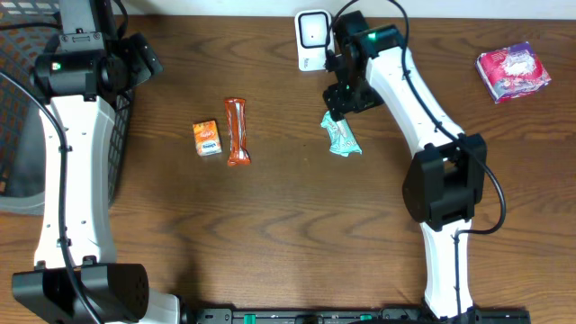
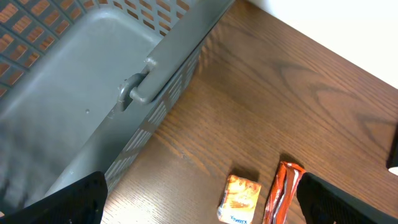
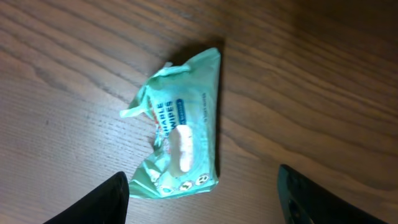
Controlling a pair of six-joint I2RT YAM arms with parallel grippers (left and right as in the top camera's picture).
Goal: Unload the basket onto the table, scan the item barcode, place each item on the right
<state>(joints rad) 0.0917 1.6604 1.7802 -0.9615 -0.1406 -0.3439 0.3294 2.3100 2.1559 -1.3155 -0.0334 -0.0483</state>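
Two robot arms work at a dark wooden table [image 1: 270, 243]. The right arm stretches from the near edge toward the far side, elbow bent and wrist turned down beside a white scanner [image 1: 311, 40] standing at the far edge. The right gripper [image 1: 337, 108] hangs just above a green packet of wipes [image 1: 341, 137], spread wide and grasping nothing. Its wrist camera shows the crumpled packet lying on the wood, printed side up, with a dark finger [image 3: 99, 205] to either side and clear of it. The packet rests a little in front of the scanner, near it but apart. The left arm rises along the left side of the table. The left gripper [image 1: 144, 58] is poised over bare wood just beside a grey basket [image 1: 22, 117], its jaws fully apart and empty. A small orange box [image 1: 207, 138] and an orange snack bar [image 1: 237, 131] lie side by side mid-table. A pink packet [image 1: 513, 72] sits at far right.
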